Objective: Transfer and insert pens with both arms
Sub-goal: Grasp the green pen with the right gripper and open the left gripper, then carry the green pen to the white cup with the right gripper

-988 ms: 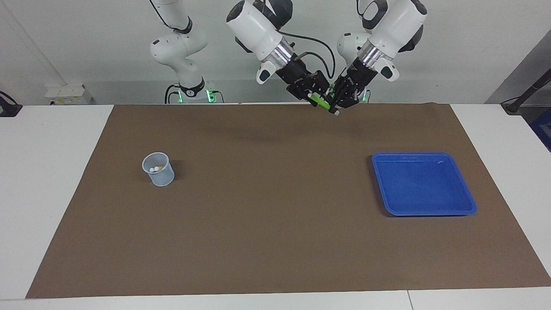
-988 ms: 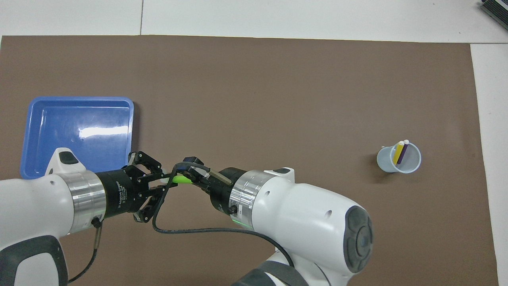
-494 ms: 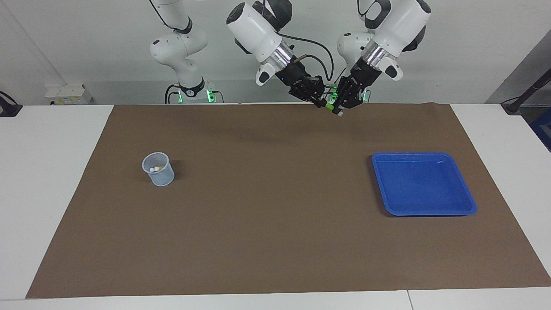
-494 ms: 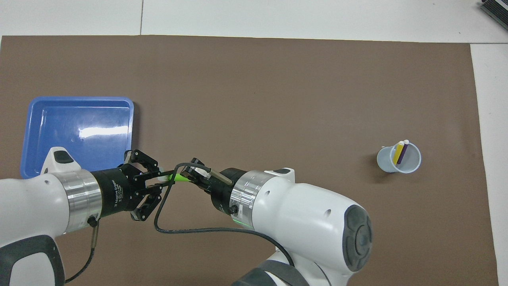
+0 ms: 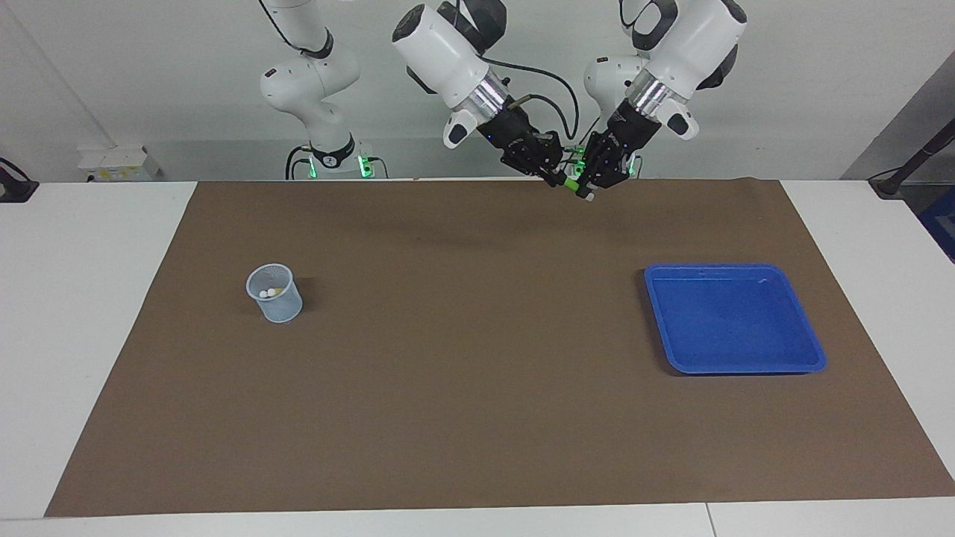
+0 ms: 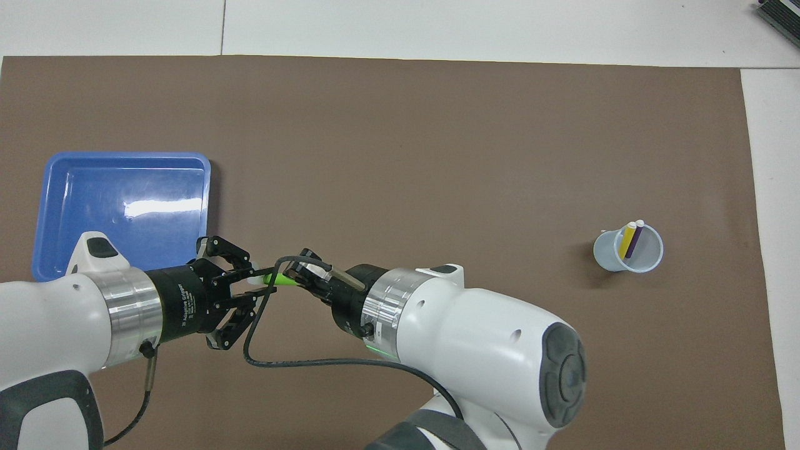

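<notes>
The green pen [image 6: 279, 280] shows only as a short bright stretch between the two grippers; most of it is covered by black fingers, and its whitish end [image 5: 587, 198] pokes out below the left gripper [image 5: 589, 181]. The right gripper [image 5: 550, 173] is clamped tight on the pen's other end. Whether the left gripper's fingers grip the pen or have loosened cannot be made out. Both grippers hang in the air over the brown mat [image 5: 477, 418], well in from its edge nearest the robots. A black cable [image 6: 294, 359] loops over them. Off toward the left arm's end lies the blue tray [image 6: 44, 244]. Well apart, toward the right arm's end, the clear cup [image 6: 609, 261] holds the yellow pen [image 6: 626, 240] and purple pen [image 6: 634, 242], leaning together.
</notes>
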Robot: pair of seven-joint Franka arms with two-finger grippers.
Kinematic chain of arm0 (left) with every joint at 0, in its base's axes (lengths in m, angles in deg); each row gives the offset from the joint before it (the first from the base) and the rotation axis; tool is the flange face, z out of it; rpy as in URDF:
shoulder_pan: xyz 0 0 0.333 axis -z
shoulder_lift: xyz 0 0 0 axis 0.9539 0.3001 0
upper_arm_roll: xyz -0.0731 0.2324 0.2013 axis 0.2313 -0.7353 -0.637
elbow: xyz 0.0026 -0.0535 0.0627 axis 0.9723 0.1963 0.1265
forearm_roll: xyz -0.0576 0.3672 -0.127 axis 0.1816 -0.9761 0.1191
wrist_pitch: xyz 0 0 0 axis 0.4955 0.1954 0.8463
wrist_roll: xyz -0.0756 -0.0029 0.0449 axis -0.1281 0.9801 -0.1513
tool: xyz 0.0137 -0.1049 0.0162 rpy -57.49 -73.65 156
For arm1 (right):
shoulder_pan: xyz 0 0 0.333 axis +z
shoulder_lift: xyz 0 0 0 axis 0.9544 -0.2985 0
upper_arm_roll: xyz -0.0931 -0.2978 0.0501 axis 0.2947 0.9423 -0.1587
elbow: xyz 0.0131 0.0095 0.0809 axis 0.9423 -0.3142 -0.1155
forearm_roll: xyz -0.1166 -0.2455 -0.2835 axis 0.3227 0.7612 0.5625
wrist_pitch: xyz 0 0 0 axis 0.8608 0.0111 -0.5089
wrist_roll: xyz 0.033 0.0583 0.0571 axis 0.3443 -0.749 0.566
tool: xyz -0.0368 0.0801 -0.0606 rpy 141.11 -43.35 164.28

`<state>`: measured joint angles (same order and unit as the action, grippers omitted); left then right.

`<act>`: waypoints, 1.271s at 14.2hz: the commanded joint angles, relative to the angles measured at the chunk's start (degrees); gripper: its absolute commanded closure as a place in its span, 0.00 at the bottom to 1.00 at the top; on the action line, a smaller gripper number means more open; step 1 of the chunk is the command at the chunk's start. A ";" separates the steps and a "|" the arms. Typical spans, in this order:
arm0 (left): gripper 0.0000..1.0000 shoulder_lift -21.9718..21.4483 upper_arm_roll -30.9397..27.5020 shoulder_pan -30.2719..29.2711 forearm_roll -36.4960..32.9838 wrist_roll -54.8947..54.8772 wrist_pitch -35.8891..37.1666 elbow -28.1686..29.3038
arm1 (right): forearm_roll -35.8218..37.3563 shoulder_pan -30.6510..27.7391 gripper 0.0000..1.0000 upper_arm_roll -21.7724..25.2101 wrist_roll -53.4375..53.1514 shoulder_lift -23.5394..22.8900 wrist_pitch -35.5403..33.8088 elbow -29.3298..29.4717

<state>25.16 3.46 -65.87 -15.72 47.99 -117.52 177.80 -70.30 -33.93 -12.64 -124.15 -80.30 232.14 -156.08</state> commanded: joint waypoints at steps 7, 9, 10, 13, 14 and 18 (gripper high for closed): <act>0.00 -1.62 0.28 0.27 0.86 -0.17 0.69 1.50 | -0.26 -9.59 1.00 0.30 25.84 1.27 -19.78 1.04; 0.00 -1.62 0.19 0.10 0.77 -1.65 0.96 1.59 | 1.84 -13.01 1.00 0.30 33.04 1.54 -25.49 1.04; 0.00 -1.62 0.10 -0.08 0.77 -4.36 1.13 1.68 | 4.03 -15.12 1.00 0.30 36.81 1.63 -28.74 1.30; 0.00 -2.23 -0.08 -2.44 0.60 -16.38 6.03 1.68 | 10.27 -20.84 1.00 0.39 47.28 1.63 -37.53 3.06; 0.00 -2.41 -0.08 -3.76 0.60 -20.08 8.14 1.76 | 12.64 -22.42 1.00 0.39 50.01 1.63 -40.60 3.93; 0.00 -3.02 -0.25 -10.34 -0.45 -40.10 14.48 1.68 | 23.97 -27.96 1.00 0.39 62.05 2.50 -53.43 9.02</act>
<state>24.45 3.21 -72.82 -15.86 17.16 -106.44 178.08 -51.12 -59.34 -11.61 -67.30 -78.67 184.54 -150.01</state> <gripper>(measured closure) 0.000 0.824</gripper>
